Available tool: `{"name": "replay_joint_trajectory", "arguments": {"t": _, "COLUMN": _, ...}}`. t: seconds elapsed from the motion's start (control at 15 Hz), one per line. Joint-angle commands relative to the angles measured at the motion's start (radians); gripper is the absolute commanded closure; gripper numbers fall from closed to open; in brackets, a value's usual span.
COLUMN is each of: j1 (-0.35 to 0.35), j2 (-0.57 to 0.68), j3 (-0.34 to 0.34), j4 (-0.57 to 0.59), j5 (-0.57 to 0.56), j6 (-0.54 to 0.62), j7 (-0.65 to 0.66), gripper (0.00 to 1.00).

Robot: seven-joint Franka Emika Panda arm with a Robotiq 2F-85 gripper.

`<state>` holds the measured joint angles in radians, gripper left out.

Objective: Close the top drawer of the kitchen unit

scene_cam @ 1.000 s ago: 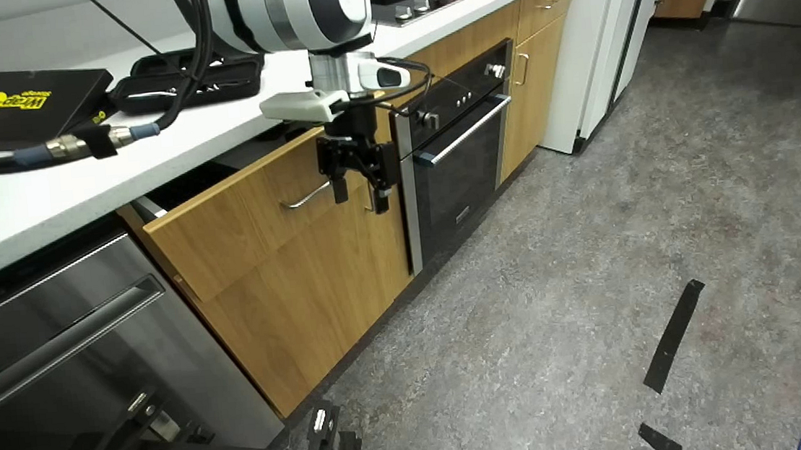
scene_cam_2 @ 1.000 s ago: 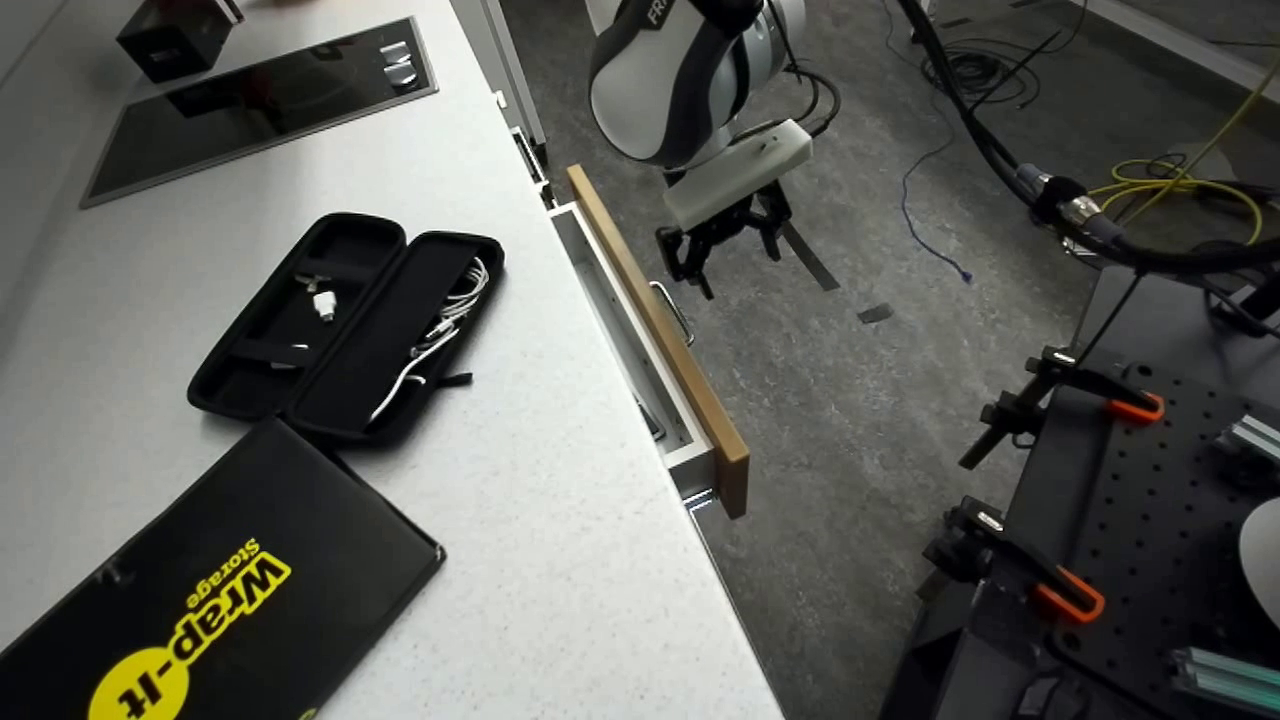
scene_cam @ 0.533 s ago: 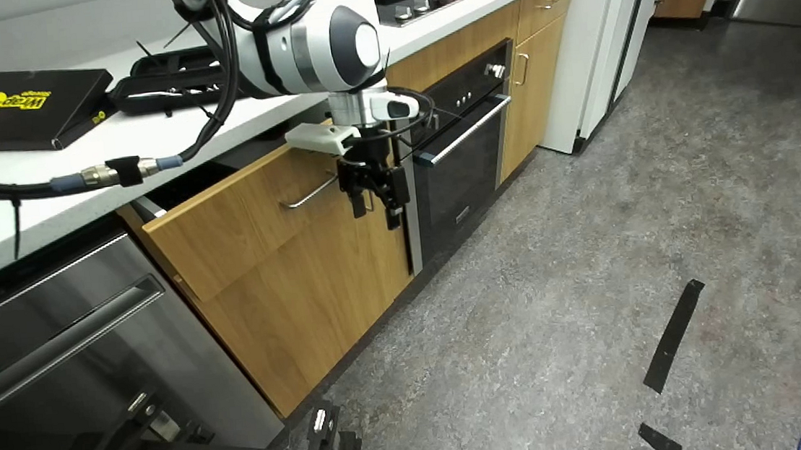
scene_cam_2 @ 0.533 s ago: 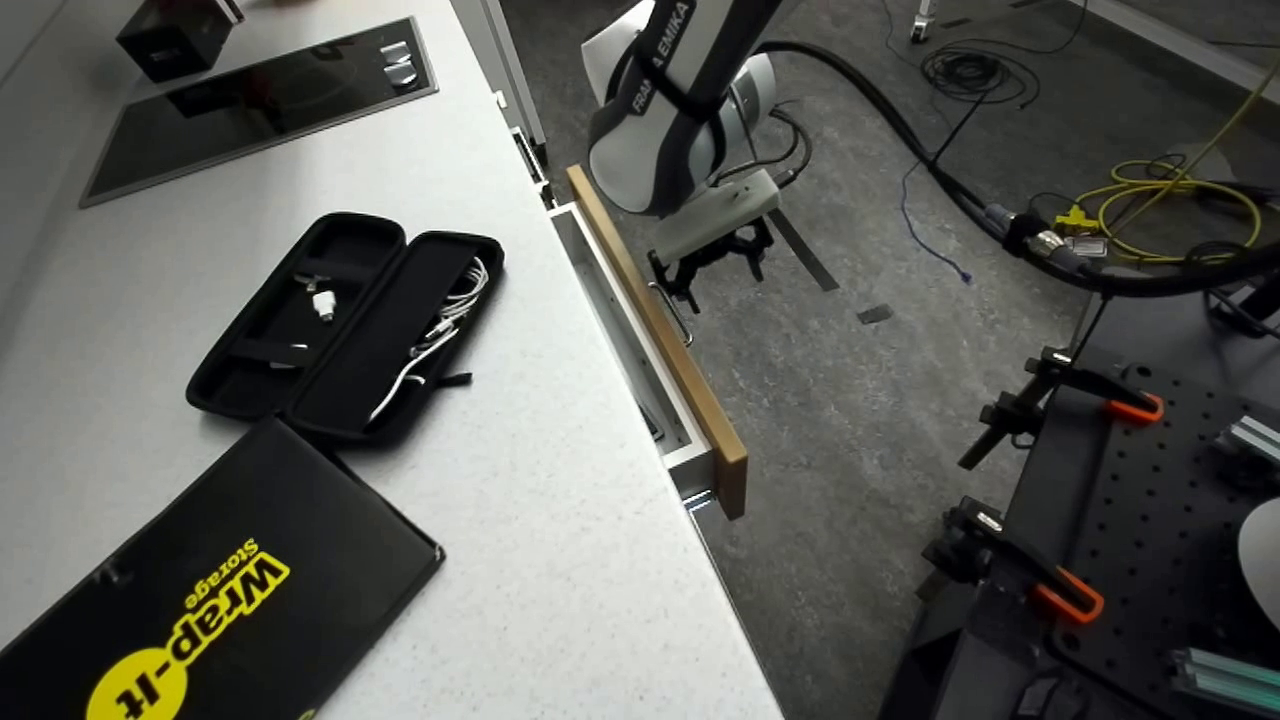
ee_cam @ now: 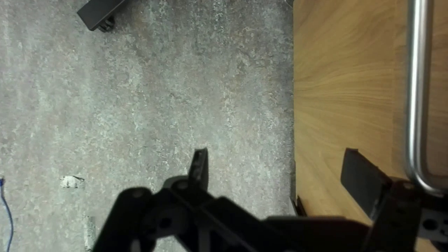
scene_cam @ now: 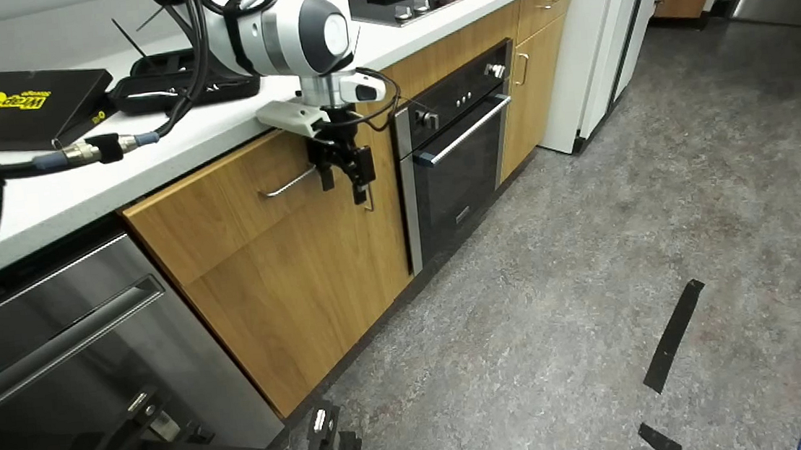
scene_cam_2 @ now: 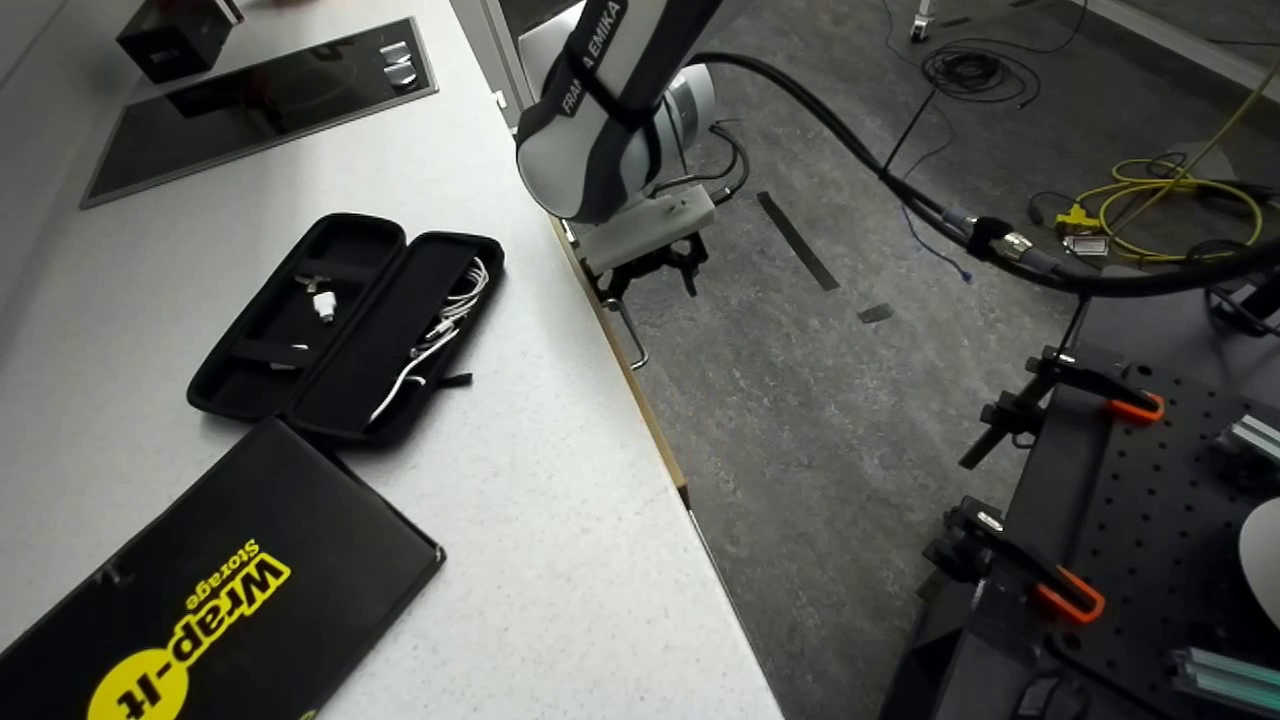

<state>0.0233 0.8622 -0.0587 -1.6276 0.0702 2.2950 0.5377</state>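
Note:
The top drawer [scene_cam: 213, 201] has a light wood front, now about flush with the door below it. Only a thin strip of its front [scene_cam_2: 655, 430] shows past the countertop edge; its inside is hidden. Its silver bar handle [scene_cam: 288, 184] also shows in the wrist view [ee_cam: 416, 87]. The kitchen unit [scene_cam: 299, 306] has a white countertop [scene_cam_2: 560, 560] and a black oven [scene_cam: 459, 154]. My gripper [scene_cam: 344, 190] points down, open and empty, at the handle's oven-side end. In the wrist view my gripper [ee_cam: 276, 152] has one finger beside the handle end; contact is unclear.
A black box [scene_cam_2: 200, 590] and an open black case [scene_cam_2: 350, 330] lie on the countertop near a cooktop [scene_cam_2: 270, 100]. A steel appliance [scene_cam: 91, 339] stands beside the drawer. A black table with clamps [scene_cam_2: 1120, 520] stands opposite the unit. Arm cables [scene_cam_2: 860, 140] hang across the scene.
The top drawer has gone from partly pulled out to about flush with the unit. My gripper has moved toward the unit along with the drawer front and stays open.

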Motion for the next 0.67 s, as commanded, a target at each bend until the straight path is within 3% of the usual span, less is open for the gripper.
{"name": "replay_joint_trajectory", "arguments": {"t": 0.0, "j1": 0.004, "j2": -0.002, "j3": 0.055, "j4": 0.036, "j5": 0.070, "j6": -0.008, "j7": -0.077, "gripper": 0.00}}
{"name": "replay_joint_trajectory", "arguments": {"t": 0.2, "j1": 0.010, "j2": -0.014, "j3": 0.065, "j4": 0.036, "j5": 0.069, "j6": -0.023, "j7": -0.120, "gripper": 0.00}}
{"name": "replay_joint_trajectory", "arguments": {"t": 0.27, "j1": 0.027, "j2": -0.027, "j3": 0.043, "j4": 0.030, "j5": 0.050, "j6": -0.085, "j7": -0.094, "gripper": 0.00}}
{"name": "replay_joint_trajectory", "arguments": {"t": 0.33, "j1": 0.015, "j2": -0.001, "j3": 0.009, "j4": 0.034, "j5": 0.037, "j6": -0.009, "j7": -0.084, "gripper": 0.00}}
{"name": "replay_joint_trajectory", "arguments": {"t": 0.6, "j1": 0.016, "j2": -0.001, "j3": 0.007, "j4": 0.038, "j5": 0.037, "j6": -0.017, "j7": -0.083, "gripper": 0.00}}
